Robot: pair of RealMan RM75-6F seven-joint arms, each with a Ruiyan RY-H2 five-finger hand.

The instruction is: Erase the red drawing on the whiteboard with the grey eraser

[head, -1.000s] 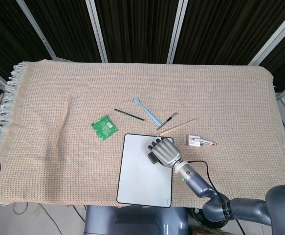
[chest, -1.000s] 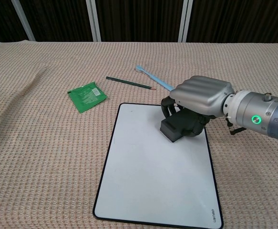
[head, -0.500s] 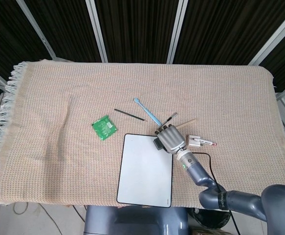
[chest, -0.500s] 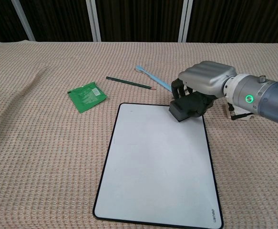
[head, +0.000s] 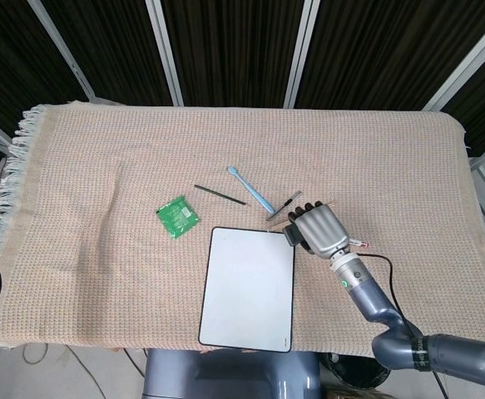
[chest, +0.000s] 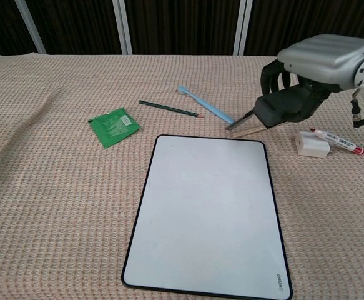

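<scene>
Since a second ago the right hand has lifted off the whiteboard and swung right and back, taking the grey eraser with it; it now hangs above the cloth just past the board's top-right corner. The board reads clean, no red visible in either view.

Risks: eraser comes down on the wooden stick and dark pencil-like tool directly below and knocks them into the blue toothbrush. Red marker and a small white block sit near too.

Fingers are curled down over the eraser, clamping it under the palm, front edge poking out left. Left hand just in view at the left edge of the head view.
</scene>
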